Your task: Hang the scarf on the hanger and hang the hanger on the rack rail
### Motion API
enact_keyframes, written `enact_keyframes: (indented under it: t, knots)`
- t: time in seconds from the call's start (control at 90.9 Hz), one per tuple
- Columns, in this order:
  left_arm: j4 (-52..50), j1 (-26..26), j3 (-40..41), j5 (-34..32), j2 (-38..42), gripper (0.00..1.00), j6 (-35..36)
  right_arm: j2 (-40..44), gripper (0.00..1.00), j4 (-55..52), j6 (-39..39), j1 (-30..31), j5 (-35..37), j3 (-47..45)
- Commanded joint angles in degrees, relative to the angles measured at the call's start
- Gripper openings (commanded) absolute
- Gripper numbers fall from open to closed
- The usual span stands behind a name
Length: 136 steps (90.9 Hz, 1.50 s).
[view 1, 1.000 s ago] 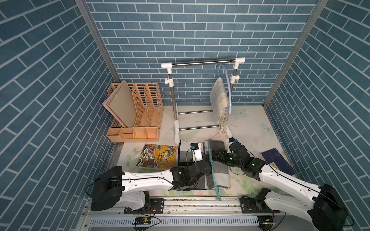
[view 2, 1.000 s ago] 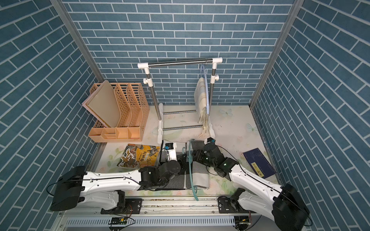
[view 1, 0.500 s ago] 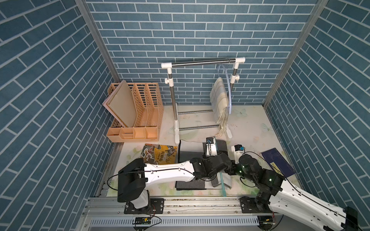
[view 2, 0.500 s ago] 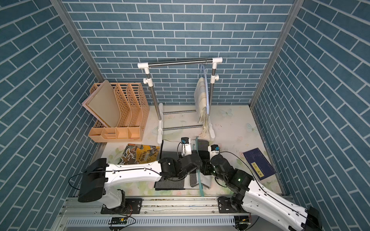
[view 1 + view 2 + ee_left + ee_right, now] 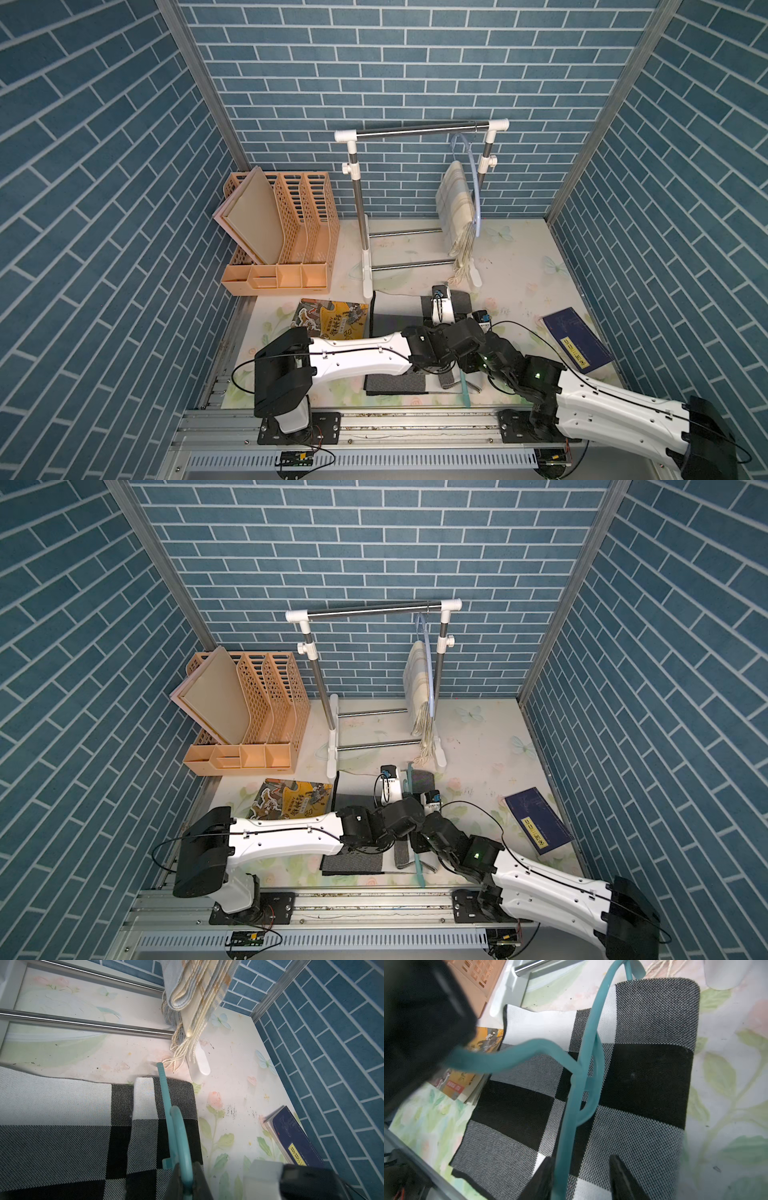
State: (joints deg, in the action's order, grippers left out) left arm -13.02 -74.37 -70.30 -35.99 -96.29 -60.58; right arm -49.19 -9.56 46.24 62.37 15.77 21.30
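Observation:
A black, grey and white checked scarf [image 5: 62, 1136] [image 5: 643, 1074] lies folded flat on the table; in a top view its near part [image 5: 395, 380] shows under both arms. A teal hanger [image 5: 166, 1095] [image 5: 571, 1115] stretches over it, running from near the rack foot towards the table's front edge [image 5: 417, 868]. My left gripper [image 5: 187, 1180] is shut on the hanger's hook. My right gripper [image 5: 580, 1158] is open just above the scarf, and the hanger's bar passes between its fingers, close to one of them.
A rack [image 5: 415, 129] at the back carries a cream plaid scarf [image 5: 455, 208] on a pale blue hanger. An orange file organiser [image 5: 286, 232] stands back left. A comic book [image 5: 332, 320] lies left of the checked scarf, and a dark blue book [image 5: 577, 345] lies at the right.
My left arm has stretched out to the right and carried the hanger rightwards over the scarf. My right arm has drawn back towards the table's front edge. Both grippers kept their states.

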Motion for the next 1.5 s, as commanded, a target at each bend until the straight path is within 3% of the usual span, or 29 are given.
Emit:
enact_keyframes:
  t: [0.0,0.286,0.396,0.484,0.638,0.858,1.012,1.155,1.485]
  knots:
    - [-1.77,0.39,-1.36,1.29,-1.48,0.00,-1.31,-3.33,0.45,3.18,0.82,1.36,5.06,1.66]
    - [-3.07,0.36,-2.33,2.13,-1.89,0.01,-1.86,-7.04,0.28,-4.48,6.44,2.59,10.89,2.85]
    - [-3.18,0.37,-2.34,2.41,-1.64,0.30,-1.63,-6.50,0.19,-4.80,7.39,2.58,10.29,1.72]
    - [-3.16,0.38,-1.94,2.83,-0.94,0.44,-1.31,-6.36,0.14,-4.59,7.94,2.58,9.70,1.06]
    - [-3.09,0.36,-0.55,3.66,1.93,0.62,-0.18,-6.32,0.11,-4.69,8.62,2.60,9.81,0.82]
    - [-2.28,1.15,6.00,4.62,11.12,0.86,1.24,-6.19,0.13,-5.63,8.90,2.59,9.92,1.01]
    - [4.30,4.06,15.14,7.96,19.11,0.88,2.30,-5.60,0.20,-7.59,9.63,2.58,10.39,1.32]
    - [8.53,7.47,20.25,11.27,21.35,0.88,3.11,-4.33,0.26,-10.53,9.92,2.58,11.28,2.17]
    - [22.29,12.59,24.58,24.95,8.19,0.79,4.40,-2.40,0.29,-15.59,9.97,2.58,12.13,3.86]
